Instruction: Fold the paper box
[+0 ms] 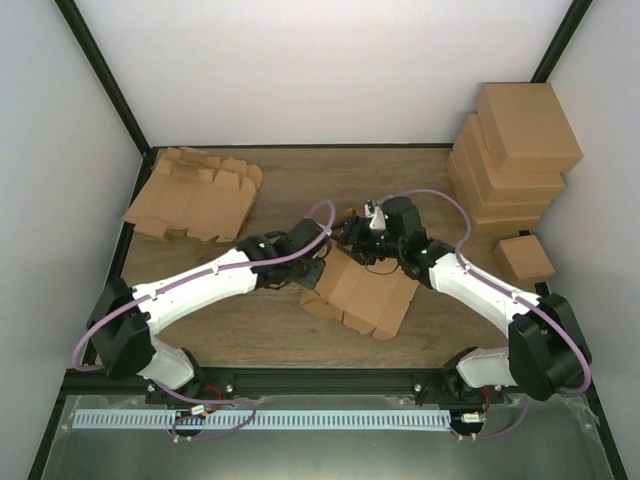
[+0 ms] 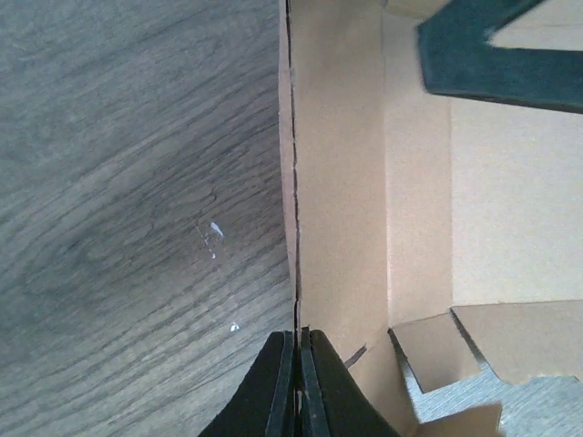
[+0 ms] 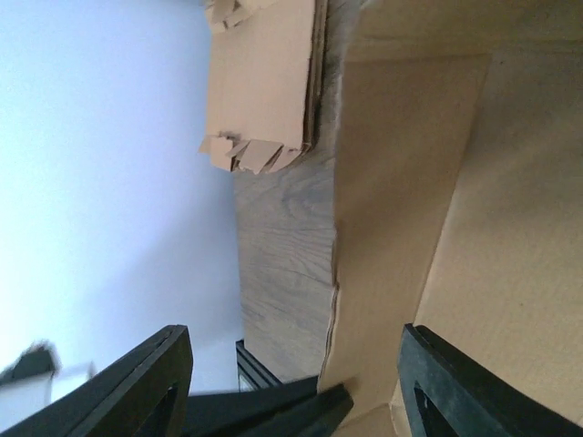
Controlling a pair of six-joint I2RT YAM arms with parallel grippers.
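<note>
Item 1: paper box, ctr of your top view, on table.
Item 2: L gripper, bottom ctr of wrist view, pinched tight on box edge.
Item 3: R gripper, your jaws stand wide apart.

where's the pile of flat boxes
In the top view the pile of flat boxes lies at the far left of the table, beyond the left arm, opposite the folded boxes stacked far right.

Left gripper clamps shut on the edge of the flat brown cardboard blank. Right gripper sits at its far end, jaws spread.
</note>
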